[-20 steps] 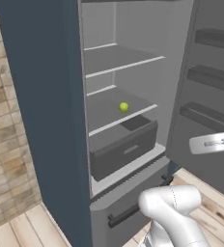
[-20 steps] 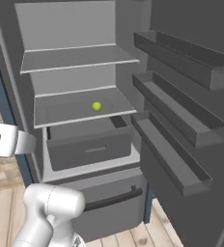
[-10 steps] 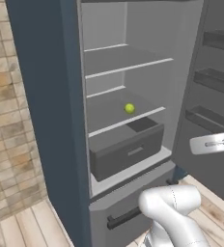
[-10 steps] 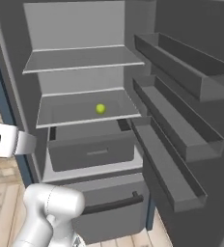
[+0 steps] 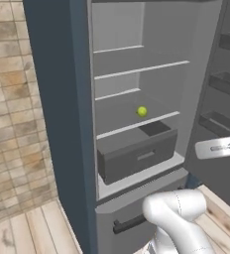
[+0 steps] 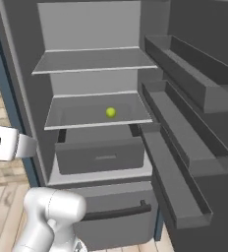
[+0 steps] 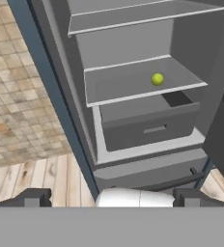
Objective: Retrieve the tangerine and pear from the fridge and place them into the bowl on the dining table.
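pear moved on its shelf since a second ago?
No. The pear sits at the same spot on its shelf; the whole view shifted, so the camera moved.

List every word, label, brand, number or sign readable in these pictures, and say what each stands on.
None: no readable text anywhere.
The fridge, its shelves, drawer and door racks are plain grey, with no brand or label.
The pear is unmarked.
The tile wall and wood floor carry no signs.
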